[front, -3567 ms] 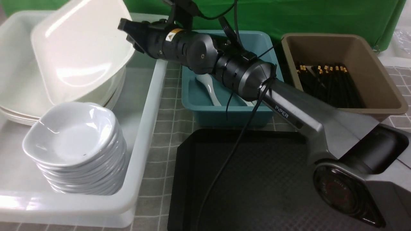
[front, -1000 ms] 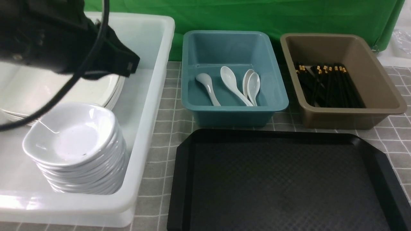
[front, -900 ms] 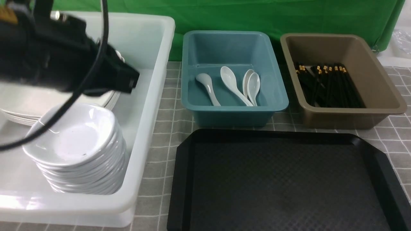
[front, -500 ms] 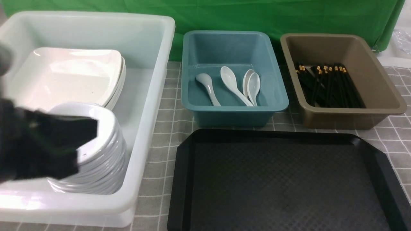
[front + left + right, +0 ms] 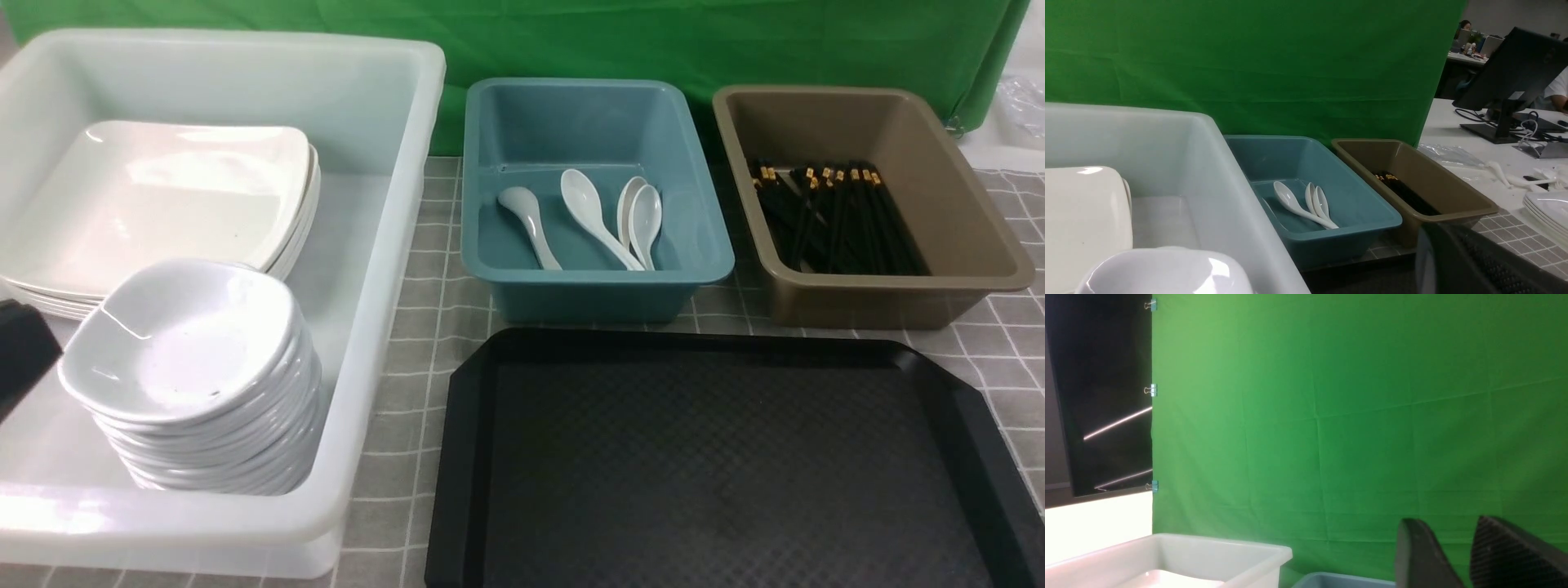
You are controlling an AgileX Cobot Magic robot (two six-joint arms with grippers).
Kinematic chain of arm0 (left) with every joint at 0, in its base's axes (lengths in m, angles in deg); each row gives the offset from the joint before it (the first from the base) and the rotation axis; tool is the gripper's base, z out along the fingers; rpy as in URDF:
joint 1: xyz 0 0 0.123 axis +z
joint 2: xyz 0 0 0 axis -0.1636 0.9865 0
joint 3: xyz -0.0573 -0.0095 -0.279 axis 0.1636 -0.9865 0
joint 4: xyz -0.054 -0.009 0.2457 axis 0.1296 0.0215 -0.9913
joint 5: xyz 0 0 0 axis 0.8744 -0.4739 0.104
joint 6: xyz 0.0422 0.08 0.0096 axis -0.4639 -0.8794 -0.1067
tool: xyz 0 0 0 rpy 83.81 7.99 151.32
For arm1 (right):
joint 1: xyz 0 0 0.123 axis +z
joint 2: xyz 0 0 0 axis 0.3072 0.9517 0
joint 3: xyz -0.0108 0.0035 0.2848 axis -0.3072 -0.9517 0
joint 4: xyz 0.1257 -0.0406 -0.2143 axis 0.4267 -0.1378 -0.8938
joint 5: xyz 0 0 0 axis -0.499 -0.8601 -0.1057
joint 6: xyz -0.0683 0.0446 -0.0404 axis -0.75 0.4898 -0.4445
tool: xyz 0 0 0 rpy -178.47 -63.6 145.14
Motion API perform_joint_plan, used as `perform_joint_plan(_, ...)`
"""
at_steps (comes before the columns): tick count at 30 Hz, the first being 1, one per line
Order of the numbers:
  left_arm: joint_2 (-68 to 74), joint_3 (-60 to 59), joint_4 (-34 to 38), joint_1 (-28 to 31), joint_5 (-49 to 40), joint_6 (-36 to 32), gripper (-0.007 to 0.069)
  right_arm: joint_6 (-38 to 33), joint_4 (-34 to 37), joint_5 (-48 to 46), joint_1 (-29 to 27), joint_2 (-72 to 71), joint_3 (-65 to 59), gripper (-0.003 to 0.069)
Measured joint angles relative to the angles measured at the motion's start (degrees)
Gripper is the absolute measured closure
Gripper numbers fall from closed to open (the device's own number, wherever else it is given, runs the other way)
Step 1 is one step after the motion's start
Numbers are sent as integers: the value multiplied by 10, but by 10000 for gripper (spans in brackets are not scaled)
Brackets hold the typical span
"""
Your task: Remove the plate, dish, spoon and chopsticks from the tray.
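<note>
Four kinds of tableware lie off the bare tray, front view: plate and dish in the white bin, spoons in the teal bin, chopsticks in the brown bin. Left wrist view: left jaws' state cannot be told. Right wrist view: right jaws parted, empty, aimed above the bins.

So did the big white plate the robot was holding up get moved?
Yes. The plate went down onto the plate stack in the white tub, lying flat behind the stacked dishes.
</note>
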Motion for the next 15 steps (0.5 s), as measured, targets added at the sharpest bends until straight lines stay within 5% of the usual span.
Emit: perform_joint_plan(15,-4,-11,-48,0,18,-1,622,0,0,0,0,0,0,419)
